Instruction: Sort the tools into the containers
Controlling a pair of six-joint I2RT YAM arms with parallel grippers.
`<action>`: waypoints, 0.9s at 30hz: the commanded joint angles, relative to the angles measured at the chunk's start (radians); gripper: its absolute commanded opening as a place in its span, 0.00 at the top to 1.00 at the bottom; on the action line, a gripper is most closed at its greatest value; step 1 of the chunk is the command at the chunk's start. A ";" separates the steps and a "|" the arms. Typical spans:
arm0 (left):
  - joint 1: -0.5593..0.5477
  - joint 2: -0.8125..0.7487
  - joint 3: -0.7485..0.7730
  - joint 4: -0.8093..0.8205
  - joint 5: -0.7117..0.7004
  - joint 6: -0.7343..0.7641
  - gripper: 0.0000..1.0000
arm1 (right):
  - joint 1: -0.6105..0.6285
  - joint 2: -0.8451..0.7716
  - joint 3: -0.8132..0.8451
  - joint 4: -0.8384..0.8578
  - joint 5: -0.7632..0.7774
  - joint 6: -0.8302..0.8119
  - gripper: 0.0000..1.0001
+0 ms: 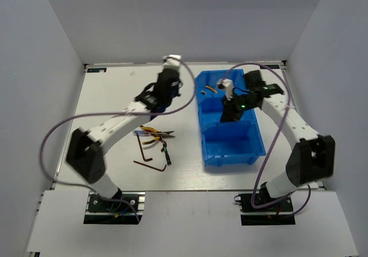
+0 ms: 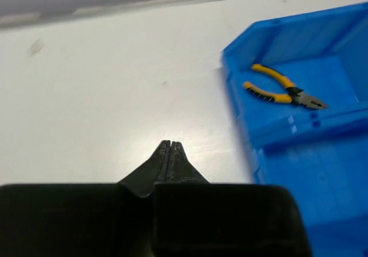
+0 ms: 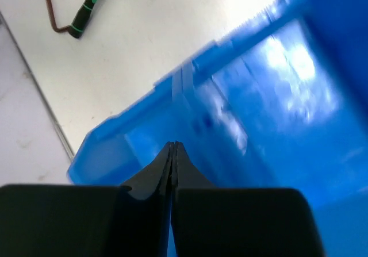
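1. The white table (image 1: 115, 84) carries everything, with grey walls around it.
2. The blue bins (image 1: 233, 160) stand in a row on the right half of the table, running from near to far, with their open tops up. The left wrist view shows the far end of the row (image 2: 247, 125), and the right wrist view looks down on one of its side walls (image 3: 190, 84).
3. The left arm (image 1: 115, 127) reaches out over the bare middle of the table, left of the bins. The right arm (image 1: 299, 130) bends in from the right and over the row.
4. A purple cable (image 1: 57, 130) loops beside the left arm.
5. The left gripper (image 2: 171, 148) has its fingers pressed together with nothing between them. It hangs over bare table, apart from the bins.
6. The right gripper (image 3: 173, 148) is also closed and empty, above the bins near the middle of the row (image 1: 229, 114).
7. One pair of yellow-handled pliers (image 2: 282, 90) lies flat in the far bin.
8. A second pair of pliers (image 1: 156, 132) lies on the table left of the bins.
9. Just beside and nearer than it lie a thin L-shaped hex key (image 1: 150, 164) and a short dark tool (image 1: 165, 150), whose handle shows green bands in the right wrist view (image 3: 86, 12).
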 commanded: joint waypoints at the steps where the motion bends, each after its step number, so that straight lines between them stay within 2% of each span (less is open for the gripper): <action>1: 0.012 -0.234 -0.193 -0.227 -0.085 -0.244 0.93 | 0.158 0.143 0.089 0.059 0.127 0.006 1.00; 2: 0.012 -0.344 -0.279 -0.327 -0.111 -0.299 0.79 | 0.239 0.174 0.150 0.090 0.153 0.032 1.00; 3: 0.012 -0.398 -0.321 -0.366 -0.112 -0.357 0.63 | 0.263 0.204 0.174 0.103 0.173 0.056 1.00; 4: 0.012 -0.452 -0.361 -0.394 -0.112 -0.438 0.50 | 0.283 0.234 0.209 0.101 0.205 0.090 0.92; 5: 0.012 -0.503 -0.433 -0.414 -0.084 -0.468 0.35 | 0.342 0.343 0.282 0.097 0.223 0.113 0.84; 6: 0.012 -0.590 -0.459 -0.469 -0.084 -0.532 0.32 | 0.360 0.381 0.354 0.094 0.231 0.147 0.72; 8: 0.012 -0.664 -0.520 -0.532 -0.084 -0.597 0.29 | 0.402 0.499 0.439 0.110 0.265 0.197 0.62; 9: 0.012 -0.698 -0.537 -0.582 -0.084 -0.618 0.29 | 0.421 0.539 0.471 0.141 0.272 0.220 0.60; 14: 0.012 -0.873 -0.599 -0.673 -0.084 -0.698 0.29 | 0.489 0.660 0.597 0.247 0.263 0.285 0.60; 21: 0.012 -0.953 -0.599 -0.748 -0.084 -0.711 0.29 | 0.558 0.858 0.777 0.374 0.207 0.449 0.57; 27: 0.012 -0.974 -0.599 -0.769 -0.084 -0.711 0.29 | 0.614 0.949 0.850 0.414 0.236 0.478 0.55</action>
